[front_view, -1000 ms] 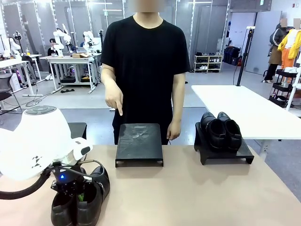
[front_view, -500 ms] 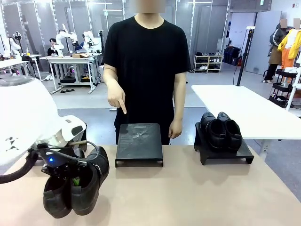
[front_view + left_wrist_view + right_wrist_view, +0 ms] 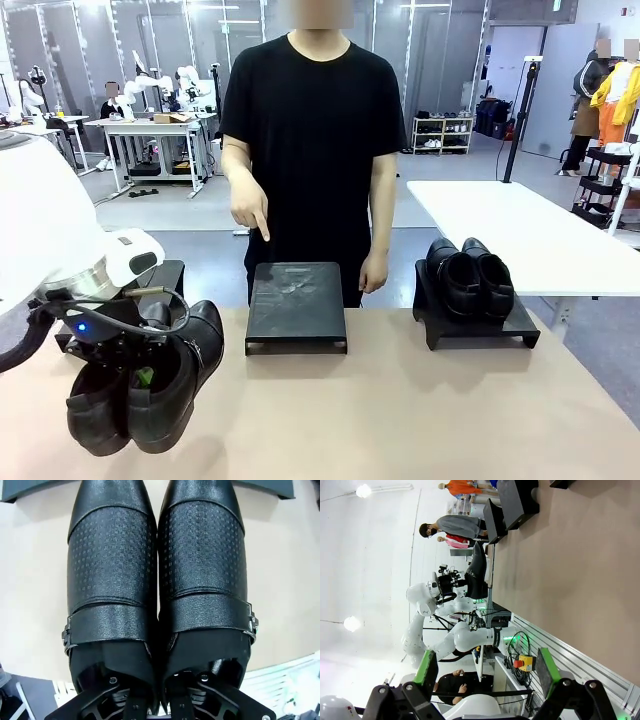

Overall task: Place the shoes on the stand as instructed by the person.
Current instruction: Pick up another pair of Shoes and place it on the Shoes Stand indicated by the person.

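My left gripper (image 3: 140, 372) is shut on a pair of glossy black shoes (image 3: 145, 390), holding them in the air above the table's left front, toes about level. In the left wrist view the two shoes (image 3: 160, 580) hang side by side, and the fingers grip their inner collars at the bottom edge. The person stands at the far side, and one hand (image 3: 250, 212) points down at the bare middle stand (image 3: 296, 300). A second pair of shoes (image 3: 470, 272) rests on the right stand (image 3: 478, 328). My right gripper (image 3: 485, 675) is open, with green pads (image 3: 427, 667) wide apart and nothing between them.
A third black stand (image 3: 168, 275) sits at the far left, partly behind my left arm. The tan table (image 3: 420, 410) has free room in the middle and front right. A white table (image 3: 530, 230) stands beyond on the right.
My left arm has lifted the pair of shoes off the table and swung it a little to the left. The person's hand keeps pointing at the middle stand.
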Robot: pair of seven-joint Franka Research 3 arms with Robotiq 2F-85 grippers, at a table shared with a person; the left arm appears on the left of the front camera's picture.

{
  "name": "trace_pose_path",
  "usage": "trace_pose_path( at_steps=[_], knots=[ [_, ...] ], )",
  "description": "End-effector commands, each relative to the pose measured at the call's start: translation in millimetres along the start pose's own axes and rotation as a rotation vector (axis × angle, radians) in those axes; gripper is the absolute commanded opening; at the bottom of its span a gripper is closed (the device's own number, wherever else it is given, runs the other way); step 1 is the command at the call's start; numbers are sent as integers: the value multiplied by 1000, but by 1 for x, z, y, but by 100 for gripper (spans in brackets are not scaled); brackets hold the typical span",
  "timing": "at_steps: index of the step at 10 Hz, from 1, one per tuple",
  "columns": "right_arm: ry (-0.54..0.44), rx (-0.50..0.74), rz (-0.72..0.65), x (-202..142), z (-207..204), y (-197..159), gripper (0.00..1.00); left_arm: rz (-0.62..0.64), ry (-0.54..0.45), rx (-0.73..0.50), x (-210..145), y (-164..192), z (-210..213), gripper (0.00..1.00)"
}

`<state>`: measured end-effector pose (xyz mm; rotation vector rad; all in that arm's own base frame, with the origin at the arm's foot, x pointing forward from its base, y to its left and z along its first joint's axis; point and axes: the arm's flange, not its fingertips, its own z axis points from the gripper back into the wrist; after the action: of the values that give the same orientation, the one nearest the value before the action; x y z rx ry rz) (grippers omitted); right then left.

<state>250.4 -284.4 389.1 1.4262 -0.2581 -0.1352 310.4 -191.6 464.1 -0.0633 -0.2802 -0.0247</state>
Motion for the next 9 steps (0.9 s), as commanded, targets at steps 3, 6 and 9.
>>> trace_pose_path(
  at_steps=[3, 6, 9],
  knots=[
    [-8, -10, 7, -2, -1, 2, 100, 30, 0, 3, 1, -4, -5, 0],
    [-8, -10, 7, -2, -1, 2, 100, 10, 25, 10, -2, 0, -11, 9],
    [-8, -10, 7, -2, -1, 2, 100, -27, 40, 64, 35, -34, 15, 9]
  ],
)
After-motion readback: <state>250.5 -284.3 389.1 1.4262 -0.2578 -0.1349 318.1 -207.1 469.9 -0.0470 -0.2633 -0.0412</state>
